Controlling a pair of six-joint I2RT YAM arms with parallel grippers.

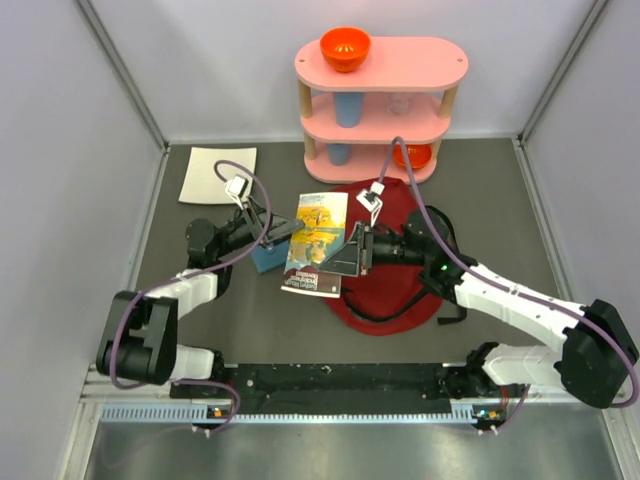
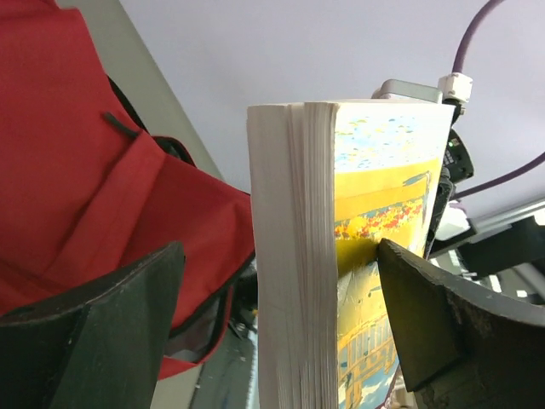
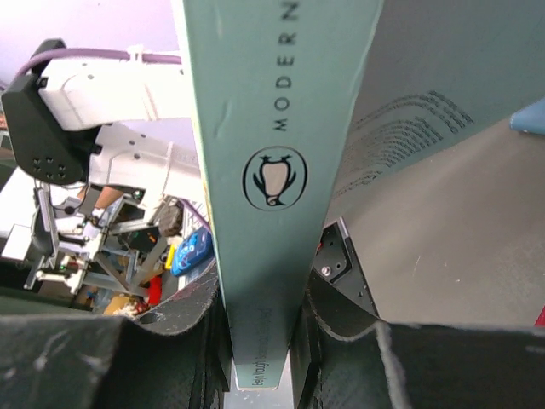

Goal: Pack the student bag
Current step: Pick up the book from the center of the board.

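From above, your right claw (image 1: 342, 256) pinches the book (image 1: 316, 240) beside the bag (image 1: 400, 295), which lies centre-right under that arm; this looks like a handover step.

Left wrist: the left claw (image 2: 279, 290) stands spread either side of the pages, touching nothing.

Right wrist: the spine (image 3: 272, 153) reads "MODERN" over a penguin logo.

Next, you likely need to close the left claw on the book.
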